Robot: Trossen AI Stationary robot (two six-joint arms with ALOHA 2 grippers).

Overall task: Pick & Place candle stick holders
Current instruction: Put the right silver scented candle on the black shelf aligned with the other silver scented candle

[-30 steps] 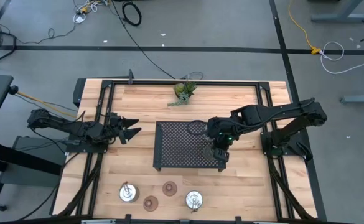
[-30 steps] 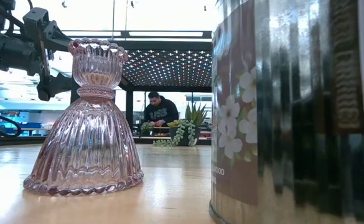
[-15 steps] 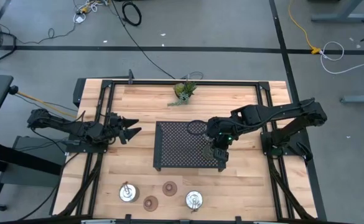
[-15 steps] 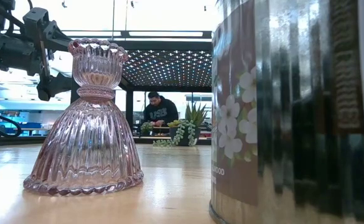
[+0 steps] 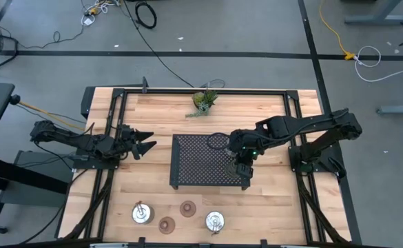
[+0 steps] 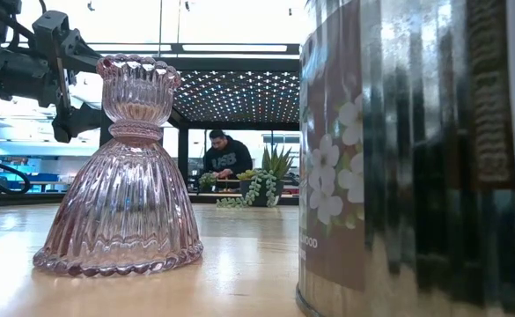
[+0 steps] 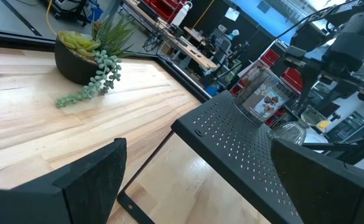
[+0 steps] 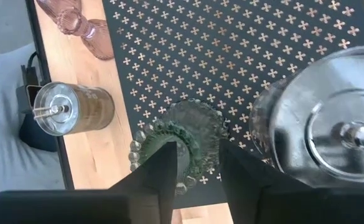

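An olive-green candle stick holder (image 8: 191, 137) stands on the near right corner of a black perforated rack (image 5: 202, 162), and my right gripper (image 5: 241, 167) is part open above it. A shiny silver holder (image 8: 334, 121) stands beside it on the rack. Two silver holders (image 5: 141, 213) (image 5: 215, 221) and two brownish-red ones (image 5: 187, 207) (image 5: 167, 224) rest on the wood near the table's near edge. My left gripper (image 5: 145, 145) is open and empty, left of the rack. My right gripper's two fingers are part open over the olive-green holder and point down from above. The holder stands upright, its beaded foot (image 8: 145, 140) on the rack near the rack's edge.
A potted plant sprig (image 5: 203, 101) sits at the table's far edge. In the right wrist view, a tin with a silver lid (image 8: 73, 109) and pink glass holders (image 8: 76, 25) stand on the wood beside the rack. A person (image 6: 224, 158) works in the room beyond.
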